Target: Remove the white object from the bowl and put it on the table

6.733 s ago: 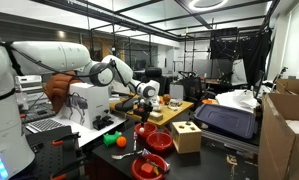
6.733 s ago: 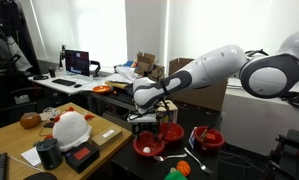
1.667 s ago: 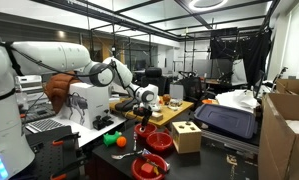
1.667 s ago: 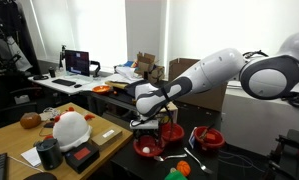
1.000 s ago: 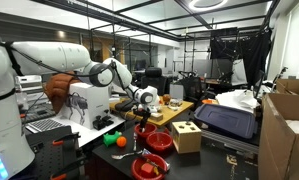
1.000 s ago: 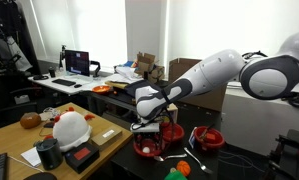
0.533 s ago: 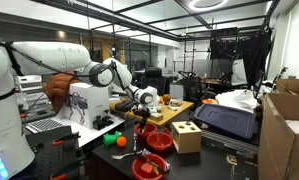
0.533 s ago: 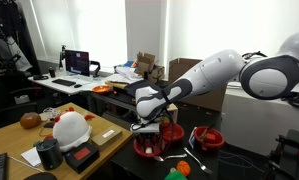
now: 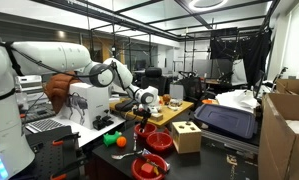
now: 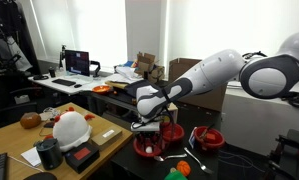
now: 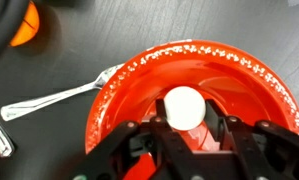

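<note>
The white object point(image 11: 185, 105), a small round lump, lies at the bottom of a red bowl point(image 11: 139, 70) in the wrist view. My gripper point(image 11: 186, 113) reaches down into that bowl, and its two dark fingers press against the lump's left and right sides, shut on it. In both exterior views the gripper point(image 9: 144, 113) point(image 10: 147, 128) hangs low over the red bowl point(image 9: 146, 130) point(image 10: 149, 147) on the dark table point(image 11: 49, 65); the lump itself shows beneath it in the second.
A metal fork point(image 11: 49, 98) lies on the table left of the bowl, with an orange thing point(image 11: 25, 24) beyond it. More red bowls point(image 9: 159, 141) point(image 10: 207, 137), a wooden box point(image 9: 186, 136) and a green toy point(image 9: 108, 140) stand close by.
The arm has come down into the bowl since the earliest frames. Within the last second the jaws have closed onto the white object; the arm has also come lower in that time.
</note>
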